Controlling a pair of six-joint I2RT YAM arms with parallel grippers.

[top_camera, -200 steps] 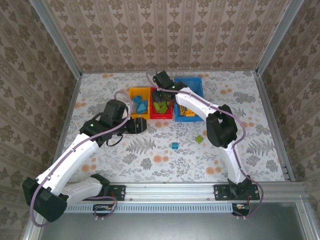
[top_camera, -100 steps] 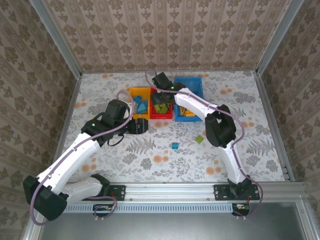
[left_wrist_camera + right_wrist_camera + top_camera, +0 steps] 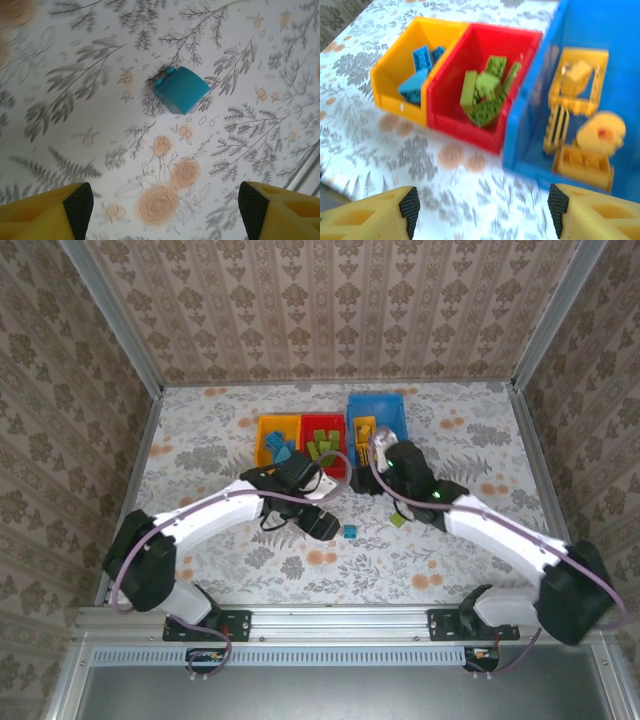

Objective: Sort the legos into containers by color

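Floral tablecloth (image 3: 480, 430), damask-patterned walls (image 3: 330, 310), metal rail (image 3: 340, 620)

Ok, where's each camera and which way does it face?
Top external: above and behind, looking down on the table; left arm and right arm show.
Left wrist: behind the left tool, facing the blue brick; fingertips show.
Right wrist: behind the right tool, facing yellow bin, red bin, blue bin; fingertips show.
Shared: top and left wrist see that brick.

Bins and loose bricks on the table (image 3: 480, 440).
Three bins: yellow bin (image 3: 395, 100), red bin (image 3: 465, 131), blue bin (image 3: 522, 150). Two loose bricks: one blue brick (image 3: 181, 90), one green brick (image 3: 398, 520). Inside the yellow bin, about three blue pieces (image 3: 413, 85); the green pile (image 3: 482, 95) defies counting.
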